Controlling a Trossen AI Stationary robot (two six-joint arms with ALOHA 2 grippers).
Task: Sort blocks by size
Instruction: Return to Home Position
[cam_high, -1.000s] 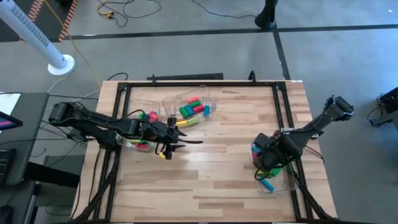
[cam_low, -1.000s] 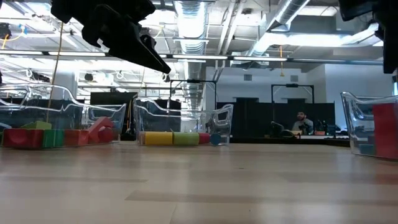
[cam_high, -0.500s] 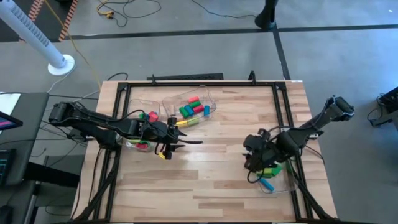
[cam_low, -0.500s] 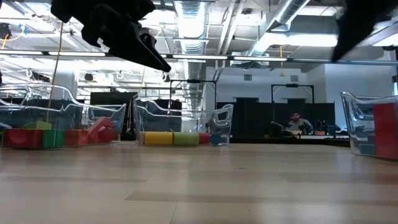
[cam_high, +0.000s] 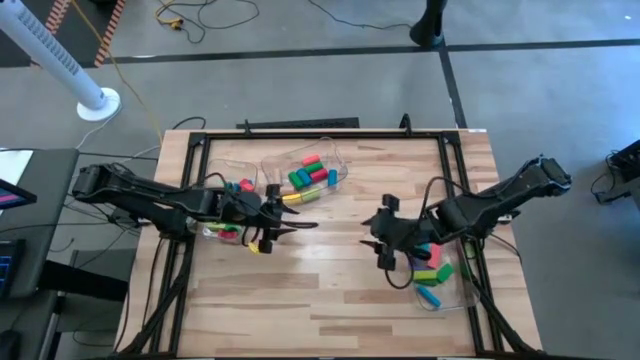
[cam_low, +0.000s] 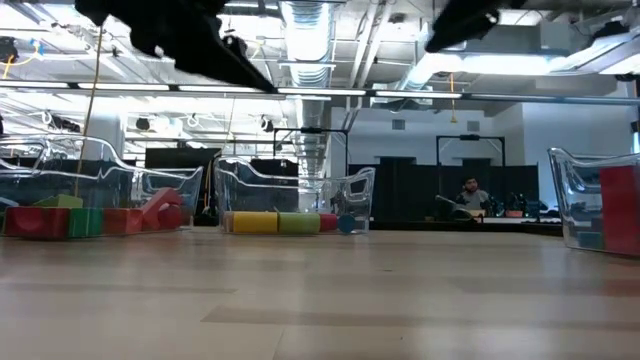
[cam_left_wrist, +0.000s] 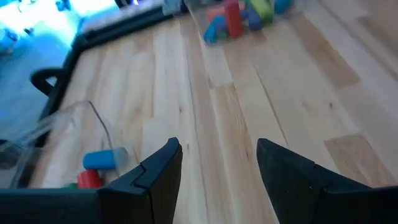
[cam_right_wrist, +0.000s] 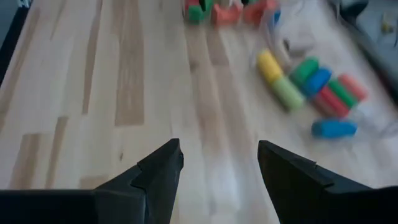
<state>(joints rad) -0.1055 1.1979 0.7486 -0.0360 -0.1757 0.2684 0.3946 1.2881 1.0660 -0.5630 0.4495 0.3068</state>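
Observation:
The blocks lie in three clear bins. Green, red and blue cylinders (cam_high: 310, 172) fill the far middle bin, and a yellow and a green cylinder (cam_high: 300, 197) lie inside it at its near edge. Red and green blocks (cam_low: 60, 220) sit in the left bin, and red, green and blue ones (cam_high: 430, 272) in the right bin. My left gripper (cam_high: 300, 228) hangs open and empty over the table, right of the left bin. My right gripper (cam_high: 375, 233) hovers open and empty left of the right bin, pointing toward the table's left side.
Bare wooden tabletop (cam_high: 340, 280) stretches between the two grippers and toward the near edge. A black frame (cam_high: 300, 130) runs round the table. In the low view a person (cam_low: 470, 195) sits far off in the room behind.
My right gripper has left the right bin and swung toward the table's middle, rising a little and turning at the wrist so that it points toward the left side. It has stayed open and empty. The blocks have not moved.

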